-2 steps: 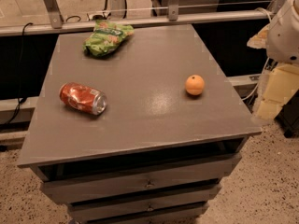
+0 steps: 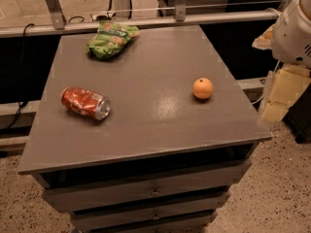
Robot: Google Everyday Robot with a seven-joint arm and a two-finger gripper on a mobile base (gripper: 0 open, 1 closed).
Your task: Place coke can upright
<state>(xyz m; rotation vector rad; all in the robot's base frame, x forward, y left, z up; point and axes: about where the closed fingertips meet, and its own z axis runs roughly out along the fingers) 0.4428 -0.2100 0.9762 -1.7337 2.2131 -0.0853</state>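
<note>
The coke can (image 2: 86, 102) lies on its side on the left part of the grey cabinet top (image 2: 146, 125). It is red, dented, and its silver end faces front right. My gripper (image 2: 283, 94) hangs off the cabinet's right edge, below the white arm housing (image 2: 294, 30). It is far from the can and holds nothing that I can see.
A round orange fruit (image 2: 202, 88) sits on the right part of the top. A green snack bag (image 2: 112, 39) lies at the back left. A metal rail (image 2: 146, 22) runs behind the cabinet. Drawers (image 2: 155, 192) are below, on a speckled floor.
</note>
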